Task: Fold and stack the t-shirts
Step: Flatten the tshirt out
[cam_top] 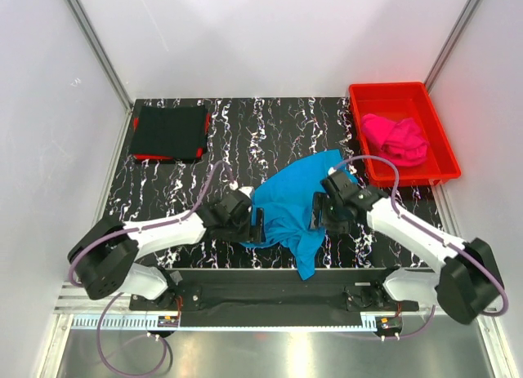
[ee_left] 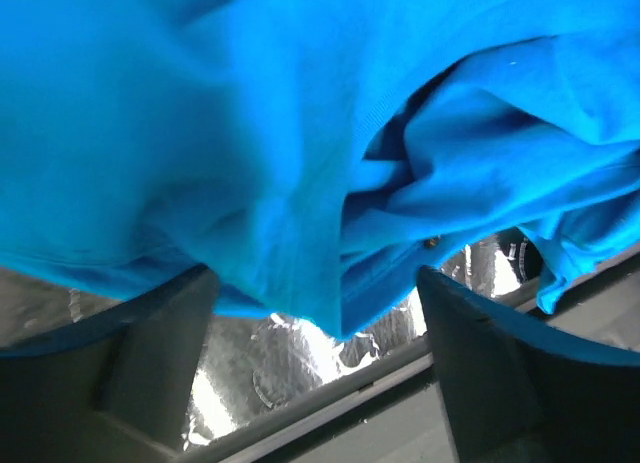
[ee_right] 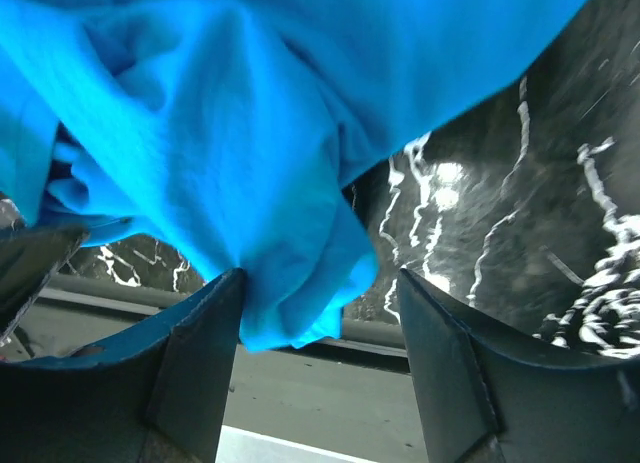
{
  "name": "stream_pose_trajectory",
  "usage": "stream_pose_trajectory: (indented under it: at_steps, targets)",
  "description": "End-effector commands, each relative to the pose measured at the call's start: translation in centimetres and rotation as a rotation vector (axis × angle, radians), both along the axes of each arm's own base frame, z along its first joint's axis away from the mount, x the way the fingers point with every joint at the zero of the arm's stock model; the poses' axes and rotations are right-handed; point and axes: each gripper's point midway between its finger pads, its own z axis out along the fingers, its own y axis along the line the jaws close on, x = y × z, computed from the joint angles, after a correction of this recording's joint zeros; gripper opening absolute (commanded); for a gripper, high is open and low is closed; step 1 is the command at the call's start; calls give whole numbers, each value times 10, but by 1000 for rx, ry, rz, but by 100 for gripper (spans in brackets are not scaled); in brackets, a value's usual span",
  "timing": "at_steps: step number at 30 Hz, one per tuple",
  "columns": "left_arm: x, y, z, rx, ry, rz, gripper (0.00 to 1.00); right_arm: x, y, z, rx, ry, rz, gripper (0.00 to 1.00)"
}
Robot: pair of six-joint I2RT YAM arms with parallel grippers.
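Because the turquoise shirt (cam_top: 288,206) was bunched up between the two arms, the top view hid most of both sets of fingertips, so the wrist cams did the work here.

Far left at the back of the tabletop (cam_top: 270,125), the black shirt (cam_top: 169,131) lay folded into a flat square. A bit of red poked out at its edges, no clue what that was.

The left pincer (ee_left: 315,278) had its jaws spread wide. Blue cloth sagged down into the gap and lay beneath both fingertips, but nothing was pinched.

The turquoise shirt itself sat crumpled in the middle near the front edge, all folds and wrinkles, with one tail hanging over the front edge of the tabletop.

The right pincer (ee_right: 320,283) was the same deal: jaws well apart, with a lump of cloth drooping between them and brushing just one finger.

Far right, the pink shirt (cam_top: 396,139) sat wadded up inside the red bin (cam_top: 391,88).
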Motion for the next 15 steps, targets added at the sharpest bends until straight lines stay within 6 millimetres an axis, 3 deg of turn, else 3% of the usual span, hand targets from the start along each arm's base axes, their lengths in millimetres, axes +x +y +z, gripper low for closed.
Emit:
stream_pose_trajectory:
  at_steps: [1, 2, 3, 6, 9, 11, 12, 14, 15]
  targets:
    - [13, -24, 10, -63, -30, 7, 73, -8, 17, -1, 103, -22, -53, 70]
    - [13, -24, 9, -55, -23, 13, 65, -11, 19, -2, 114, -22, -52, 71]
    - [17, -21, 9, -37, -38, 31, 45, -11, 20, -3, 126, -28, -58, 71]
    - [35, -13, 27, 10, -104, 80, 19, -6, 20, -9, 112, -48, -54, 72]
    - [67, -7, 68, -1, -170, 127, 13, 8, 26, -13, 114, -94, -40, 72]
    - [81, 3, 82, 1, -174, 144, 11, 22, 24, -12, 86, -144, -69, 72]
    - [102, 12, 100, -22, -199, 195, 10, 27, 26, -13, 87, -154, -74, 67]
    - [118, 28, 110, -9, -212, 231, 11, 34, 32, -8, 104, -173, -66, 59]
    - [134, 39, 120, -16, -231, 278, 12, 36, 34, -7, 107, -180, -61, 53]
